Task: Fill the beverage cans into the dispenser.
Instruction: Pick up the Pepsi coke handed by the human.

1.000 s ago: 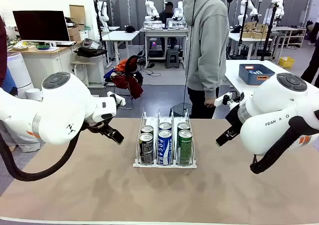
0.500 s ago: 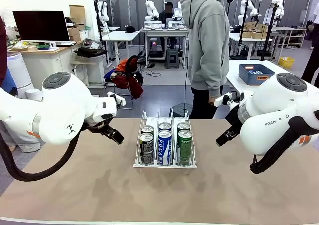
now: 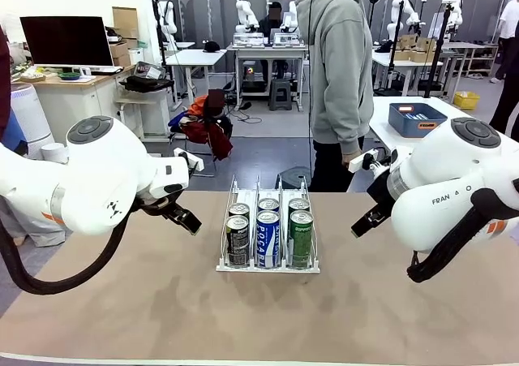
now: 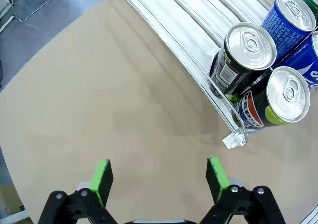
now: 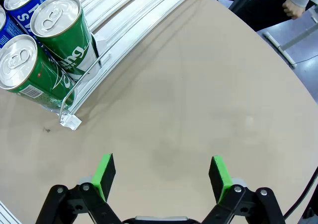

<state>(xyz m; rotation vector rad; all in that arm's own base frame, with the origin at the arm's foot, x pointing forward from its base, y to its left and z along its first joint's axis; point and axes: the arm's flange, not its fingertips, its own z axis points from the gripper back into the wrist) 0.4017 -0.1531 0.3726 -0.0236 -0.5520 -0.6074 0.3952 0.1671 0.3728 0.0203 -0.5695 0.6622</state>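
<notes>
Tan table (image 3: 162,317): white wire dispenser (image 3: 268,269) at mid-table, six cans (image 3: 268,240) upright inside, two per lane. Left fingers (image 4: 103,182) and right fingers (image 5: 105,174) spread wide, empty, flanking dispenser. Risk: inward sweep clips front cans, topples them.

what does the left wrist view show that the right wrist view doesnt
Left wrist: two black-and-grey cans in an end lane, the open left claw. Right wrist: two green cans up close, a person's hand, the open right claw. Both: the white dispenser, blue cans, the tan table.
</notes>
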